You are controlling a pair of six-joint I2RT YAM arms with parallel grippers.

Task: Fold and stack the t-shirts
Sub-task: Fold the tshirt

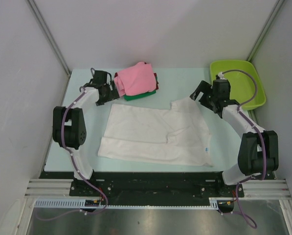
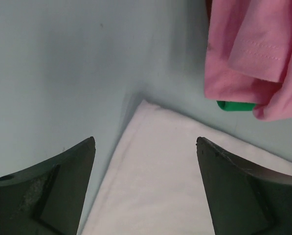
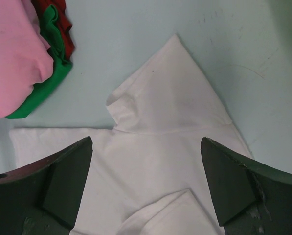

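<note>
Hovering with jaws spread and empty, the left gripper point(image 2: 145, 142) has a corner of the white t-shirt point(image 2: 175, 176) directly beneath it; the right gripper point(image 3: 146, 141), equally released, hangs over its sleeve point(image 3: 170, 93). The folded pink t-shirt point(image 2: 243, 44) lies just beside the left gripper: a loose descent could snag it, or pinch only one cloth layer against the table point(image 2: 62, 58), skewing the fold.

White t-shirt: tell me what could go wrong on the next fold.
The left claw hangs open over the far corner of the white t-shirt, right beside the pink shirt; closing there might snag it. The right claw is open above a sleeve with a curled edge, so folding may trap a crease.
</note>
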